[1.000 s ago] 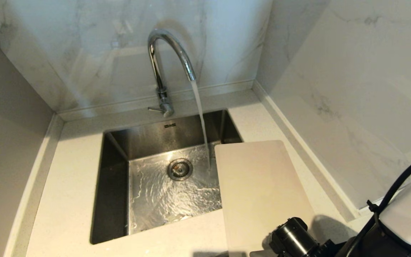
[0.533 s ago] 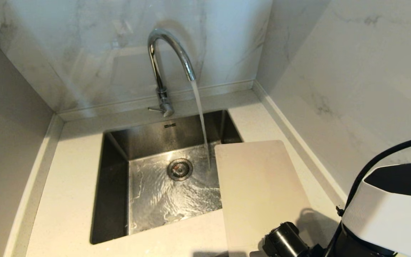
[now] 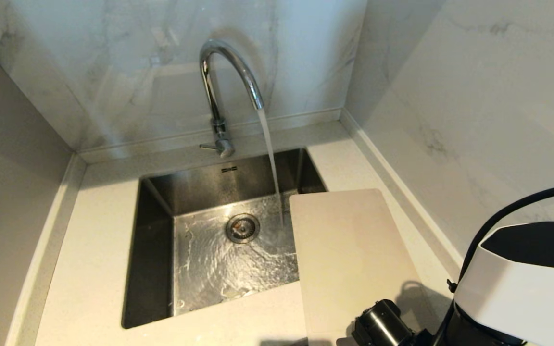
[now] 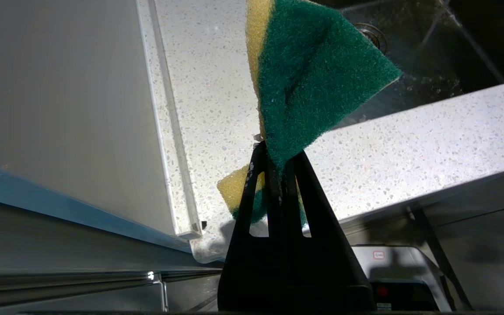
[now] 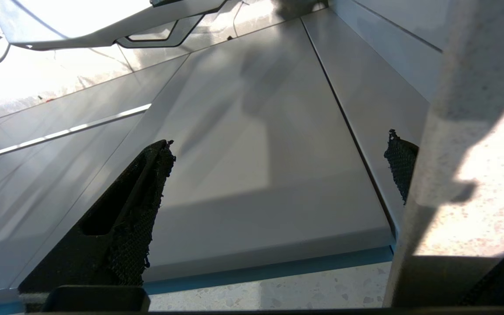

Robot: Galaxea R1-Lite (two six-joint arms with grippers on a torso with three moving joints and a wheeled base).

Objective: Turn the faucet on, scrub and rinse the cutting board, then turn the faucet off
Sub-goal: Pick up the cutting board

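Since a second ago, the right arm's white housing point(image 3: 522, 283) is being seen larger and further in at the head view's lower right corner, while the sink point(image 3: 152, 250) and everything around it are lying unchanged. Water is being poured from the faucet point(image 3: 224, 81) into the basin, just beside the cutting board point(image 3: 349, 259). That board is being left flat on the counter point(image 3: 89, 269) on the robot's right, its left edge overhanging the sink and its long axis running away from the robot toward the back wall.

The right arm is being judged the nearer one, the board's near end lying just ahead of it. The right gripper point(image 5: 278, 170) is being held wide apart with nothing between its fingers; its wrist view is being filled with pale panels, and the board can be made out there at the right side. The left gripper point(image 4: 278, 157) is being kept clamped on a green-and-yellow scrubbing sponge point(image 4: 313, 78), at the counter's front edge, outside the head view.

The board's near end is being cut off by the frame and the arm.
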